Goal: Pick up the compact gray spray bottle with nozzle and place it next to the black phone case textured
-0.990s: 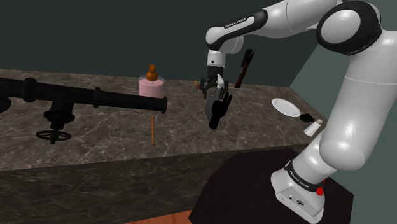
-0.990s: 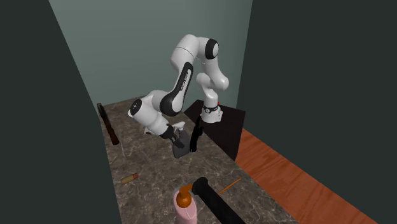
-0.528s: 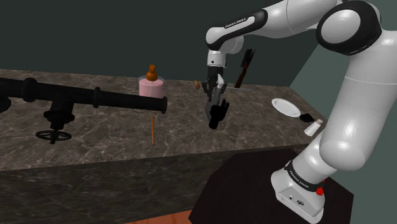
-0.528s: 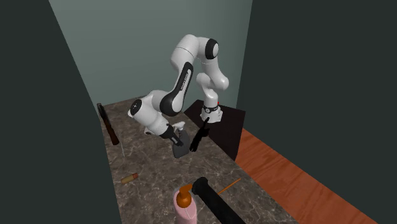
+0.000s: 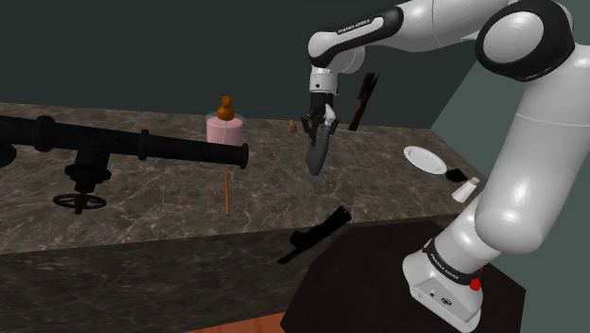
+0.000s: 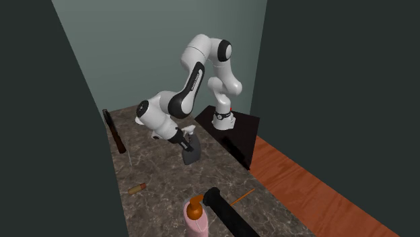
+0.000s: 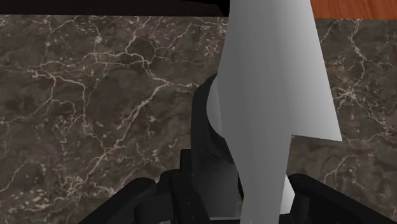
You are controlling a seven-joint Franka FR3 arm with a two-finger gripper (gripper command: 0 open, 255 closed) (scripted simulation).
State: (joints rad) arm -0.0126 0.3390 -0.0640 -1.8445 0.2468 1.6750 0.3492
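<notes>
It looks like a room in a home, perhaps a kitchen corner. A long counter (image 5: 170, 203) of dark veined marble lies under the gripper (image 5: 320, 131), with plain grey-green walls (image 6: 155, 40) and a reddish wooden floor (image 6: 303, 182). A pink soap dispenser (image 5: 225, 128) stands on the gripper's far side from the stand, and a white plate (image 5: 425, 159) lies on the near side.

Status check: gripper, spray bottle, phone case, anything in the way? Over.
Gripper shut on spray bottle, held above counter. Phone case flat on counter by white plate. Black pipe well aside.
</notes>
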